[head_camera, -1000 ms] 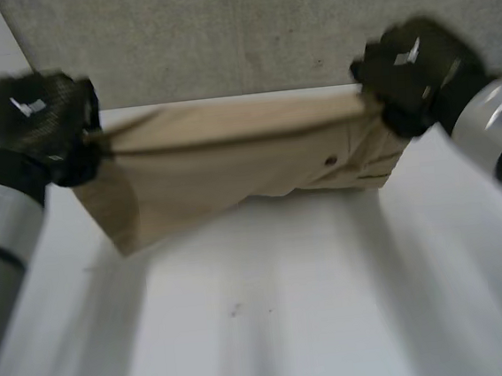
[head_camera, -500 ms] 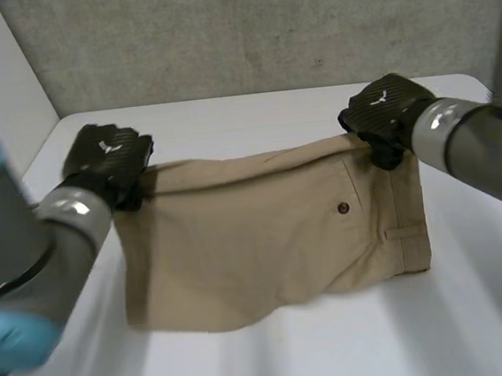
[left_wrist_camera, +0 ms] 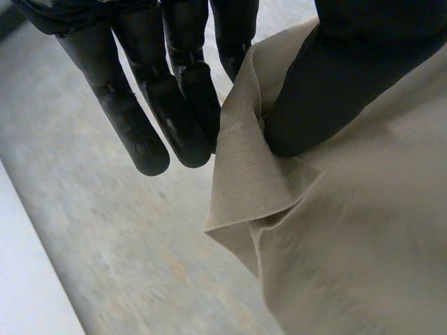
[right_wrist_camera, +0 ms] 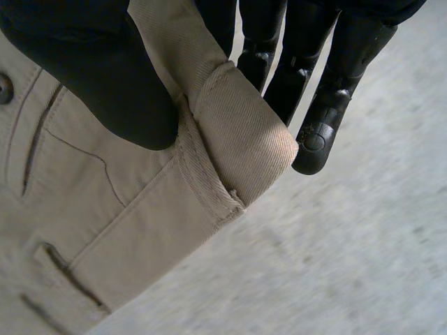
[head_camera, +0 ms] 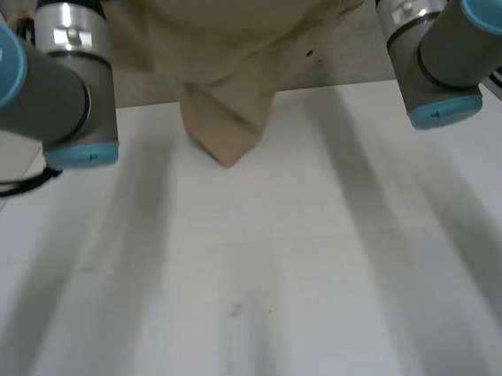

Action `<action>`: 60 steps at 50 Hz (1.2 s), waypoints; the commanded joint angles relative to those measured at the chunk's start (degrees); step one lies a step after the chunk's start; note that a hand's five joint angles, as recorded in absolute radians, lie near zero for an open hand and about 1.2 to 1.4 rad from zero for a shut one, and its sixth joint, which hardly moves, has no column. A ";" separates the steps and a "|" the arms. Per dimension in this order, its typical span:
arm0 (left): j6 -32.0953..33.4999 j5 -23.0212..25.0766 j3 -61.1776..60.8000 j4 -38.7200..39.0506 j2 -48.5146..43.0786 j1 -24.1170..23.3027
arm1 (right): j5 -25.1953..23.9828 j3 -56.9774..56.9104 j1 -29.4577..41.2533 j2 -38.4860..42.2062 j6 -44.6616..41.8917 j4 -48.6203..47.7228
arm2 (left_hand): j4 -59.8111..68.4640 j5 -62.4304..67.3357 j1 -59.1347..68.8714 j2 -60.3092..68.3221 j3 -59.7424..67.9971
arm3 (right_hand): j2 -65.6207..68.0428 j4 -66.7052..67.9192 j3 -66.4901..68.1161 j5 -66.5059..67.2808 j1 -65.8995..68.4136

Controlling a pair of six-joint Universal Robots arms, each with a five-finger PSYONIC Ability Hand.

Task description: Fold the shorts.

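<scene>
Left hand: my left hand (left_wrist_camera: pixel 178 98) pinches a corner of the shorts (left_wrist_camera: pixel 349 244) between its thumb and the nearest finger. The other fingers hang straight beside the cloth.
Right hand: my right hand (right_wrist_camera: pixel 105 63) presses its thumb on the end of the waistband (right_wrist_camera: pixel 237 132), which rolls over against the fingers behind it. It is a firm pinch.
Arms: the left arm (head_camera: pixel 44 74) and right arm (head_camera: pixel 441 36) are raised at the far left and far right, well apart.
Shorts' place: they hang in the air between the two arms, on the far side. Their lowest folded point dangles over the far part of the table (head_camera: pixel 260 285). I cannot tell whether it touches.
Step, as I judge it: the shorts are lifted and spread, ready to be laid down for a fold.
Doing it well: I would hold both pinches firm and the hands level and apart, so the top edge stays taut. I would lower until the hanging point meets the table, then draw toward the near side so the cloth lays flat without bunching.
Risk: the left pinch holds little cloth and could slip.
Fittings: a dark button (right_wrist_camera: pixel 4 88) sits beside a pocket slit, with a belt loop below it.
Writing: I can read no brand, label or lettering on the shorts.
</scene>
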 commanded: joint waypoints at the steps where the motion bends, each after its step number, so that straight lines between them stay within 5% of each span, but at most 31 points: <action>1: -2.51 -0.01 -18.55 -0.41 5.47 -0.01 | -0.57 5.71 -0.11 -0.13 2.73 9.81 | 11.10 13.38 15.16 11.34 11.52 | 12.32 11.64 12.29 13.23 23.89; 15: -2.25 -1.24 -44.49 -9.00 9.41 -5.20 | -1.19 23.36 -0.90 0.15 2.20 27.83 | 11.10 13.38 15.16 11.34 11.52 | 12.32 11.64 12.29 13.23 23.89; 21: -2.60 -2.30 -50.56 -18.85 17.06 -5.37 | -1.19 36.28 -1.08 -11.09 -0.08 30.56 | 11.10 13.38 15.16 11.34 11.52 | 12.32 11.64 12.29 13.23 23.89; 30: -1.72 -2.21 -60.31 -38.60 34.63 -6.08 | -3.30 58.32 -5.38 -29.27 -16.84 43.55 | 11.10 13.38 15.16 11.34 11.52 | 12.32 11.64 12.29 13.23 23.89; 37: -2.60 -1.60 -62.69 -49.89 38.96 -8.27 | -4.35 67.75 -6.17 -35.45 -21.44 46.47 | 11.10 13.38 15.16 11.34 11.52 | 12.32 11.64 12.29 13.23 23.89; 52: -2.60 -2.04 -61.47 -32.50 29.38 -8.45 | -6.29 72.25 -8.72 -35.63 -21.35 45.86 | 11.10 13.38 15.16 11.34 11.52 | 12.32 11.64 12.29 13.23 23.89; 60: -1.63 -2.30 -54.96 -15.62 19.02 -8.19 | -7.34 71.80 -9.34 -35.63 -19.78 38.04 | 11.10 13.38 15.16 11.34 11.52 | 12.32 11.64 12.29 13.23 23.89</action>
